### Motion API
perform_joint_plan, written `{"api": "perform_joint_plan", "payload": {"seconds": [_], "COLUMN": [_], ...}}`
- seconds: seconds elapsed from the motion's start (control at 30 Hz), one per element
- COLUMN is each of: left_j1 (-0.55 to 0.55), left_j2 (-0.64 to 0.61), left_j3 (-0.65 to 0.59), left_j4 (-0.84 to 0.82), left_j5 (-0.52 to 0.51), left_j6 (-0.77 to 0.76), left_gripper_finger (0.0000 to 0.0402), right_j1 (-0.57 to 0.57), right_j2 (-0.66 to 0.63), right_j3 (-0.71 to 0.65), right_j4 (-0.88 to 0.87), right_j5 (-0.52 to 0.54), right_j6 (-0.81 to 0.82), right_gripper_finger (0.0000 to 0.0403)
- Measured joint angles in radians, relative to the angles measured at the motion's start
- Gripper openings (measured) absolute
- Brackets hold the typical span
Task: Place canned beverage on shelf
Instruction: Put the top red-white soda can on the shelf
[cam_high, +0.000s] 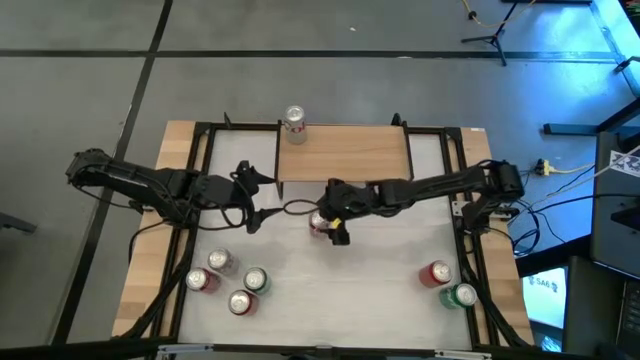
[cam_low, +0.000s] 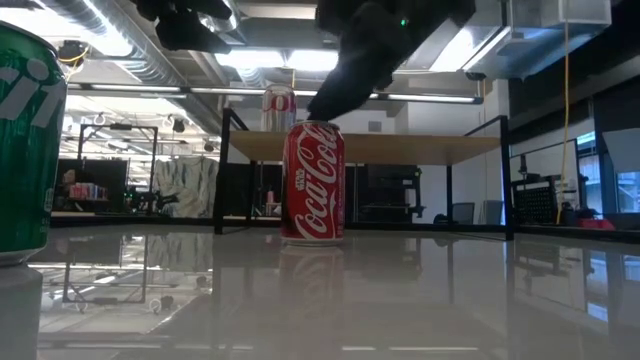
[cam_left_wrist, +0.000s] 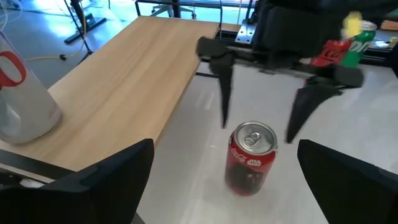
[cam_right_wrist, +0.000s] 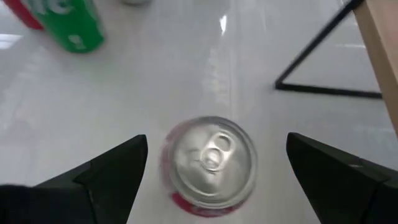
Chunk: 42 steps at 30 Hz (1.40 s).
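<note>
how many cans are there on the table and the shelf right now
8: one on the shelf at its left end, one red under the right gripper, four front-left, two front-right. None seems hidden.

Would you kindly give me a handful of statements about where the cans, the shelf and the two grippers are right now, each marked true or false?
1. The right gripper hangs open above the red cola can in the middle of the table. True.
2. That cola can is lying on its side. False: it stands upright, its pull-tab top facing up.
3. One can already stands on the wooden shelf. True.
4. The left gripper is shut on a can. False: it is open and holds nothing, beside the shelf.
5. Four cans stand grouped on the left arm's side of the table. True.
6. The shelf holds a green can. False: its only can is pale.
</note>
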Motion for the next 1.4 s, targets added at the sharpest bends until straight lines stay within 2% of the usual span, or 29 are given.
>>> {"api": "perform_joint_plan", "payload": {"seconds": [0.17, 0.4, 0.8, 1.27, 1.4], "left_j1": [-0.007, -0.007, -0.007, -0.007, -0.007], "left_j2": [0.000, 0.000, 0.000, 0.000, 0.000], "left_j3": [0.000, 0.000, 0.000, 0.000, 0.000], "left_j4": [0.001, 0.002, 0.005, 0.005, 0.005], "left_j5": [0.000, 0.000, 0.000, 0.000, 0.000], "left_j6": [0.000, 0.000, 0.001, 0.001, 0.003], "left_gripper_finger": [0.0387, 0.0387, 0.0387, 0.0387, 0.0387], "right_j1": [-0.009, -0.008, -0.007, -0.007, -0.007], "right_j2": [0.013, 0.013, 0.133, 0.138, 0.138], "right_j3": [0.000, 0.000, -0.002, -0.002, -0.002], "right_j4": [-0.004, 0.000, -0.001, 0.003, 0.004], "right_j5": [-0.080, -0.046, -0.082, -0.082, -0.082], "right_j6": [0.001, 0.001, 0.002, 0.002, 0.002], "right_gripper_finger": [0.0381, 0.0381, 0.0381, 0.0381, 0.0366]}}
